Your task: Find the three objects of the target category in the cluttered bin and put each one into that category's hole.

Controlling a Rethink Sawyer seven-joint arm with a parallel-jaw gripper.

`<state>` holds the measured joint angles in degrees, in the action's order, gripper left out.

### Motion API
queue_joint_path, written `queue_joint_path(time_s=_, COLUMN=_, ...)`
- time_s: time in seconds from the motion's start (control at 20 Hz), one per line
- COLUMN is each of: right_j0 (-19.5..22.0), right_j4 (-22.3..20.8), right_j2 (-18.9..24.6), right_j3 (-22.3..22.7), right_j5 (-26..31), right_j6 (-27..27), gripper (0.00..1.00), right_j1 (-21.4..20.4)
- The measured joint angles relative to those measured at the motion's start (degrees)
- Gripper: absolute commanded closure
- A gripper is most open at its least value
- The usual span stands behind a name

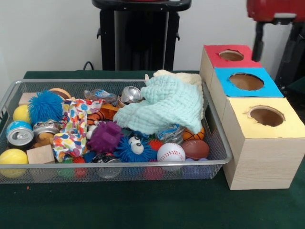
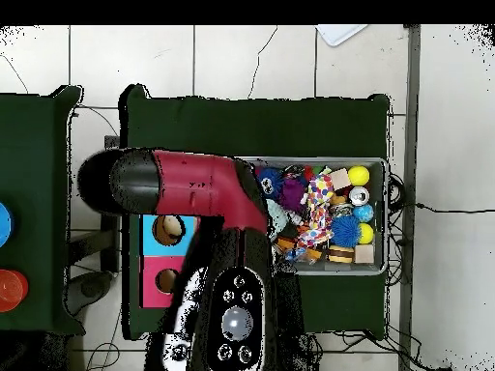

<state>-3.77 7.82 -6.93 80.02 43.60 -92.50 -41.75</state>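
Observation:
The wire-mesh bin (image 1: 217,143) lies on the green table, full of toys. One polka-dot cloth (image 1: 75,128) lies crumpled in its left half, and it also shows in the overhead view (image 2: 315,214). I see no other polka-dot cloths; they may be buried. The yellow-topped box with its hole (image 1: 267,116) stands right of the bin, nearest the camera. The red arm (image 1: 275,9) shows at the top right. A slim black part of the gripper (image 1: 258,44) hangs to the right of the red-topped box, and its state is unclear. In the overhead view the arm (image 2: 198,185) covers the yellow box.
A mint-green waffle cloth (image 1: 164,106) and a cream cloth (image 1: 187,77) are heaped in the bin's right half. Balls, cans, wooden blocks and fuzzy toys fill the bin. The blue-topped box (image 1: 245,82) and the red-topped box (image 1: 230,55) stand behind the yellow one.

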Motion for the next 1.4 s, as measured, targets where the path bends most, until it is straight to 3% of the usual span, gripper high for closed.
queue_joint_path(time_s=0.1, right_j0=5.04, right_j4=-1.72, right_j2=1.98, right_j3=0.0, right_j5=-0.01, right_j6=0.6, gripper=0.0, right_j1=-1.31)
queue_joint_path(time_s=0.25, right_j0=9.37, right_j4=-3.34, right_j2=3.63, right_j3=0.01, right_j5=0.0, right_j6=1.37, gripper=0.0, right_j1=-1.78)
queue_joint_path(time_s=0.5, right_j0=21.14, right_j4=-9.19, right_j2=8.31, right_j3=0.0, right_j5=0.0, right_j6=5.95, gripper=0.0, right_j1=-1.41)
queue_joint_path(time_s=0.75, right_j0=27.32, right_j4=-13.39, right_j2=11.9, right_j3=-0.14, right_j5=0.01, right_j6=11.03, gripper=0.0, right_j1=-0.31)
queue_joint_path(time_s=1.0, right_j0=31.29, right_j4=-16.78, right_j2=15.9, right_j3=-1.05, right_j5=0.0, right_j6=15.64, gripper=0.0, right_j1=2.25)
queue_joint_path(time_s=1.4, right_j0=32.2, right_j4=-19.26, right_j2=20.62, right_j3=-1.99, right_j5=-0.01, right_j6=16.45, gripper=0.0, right_j1=9.0)
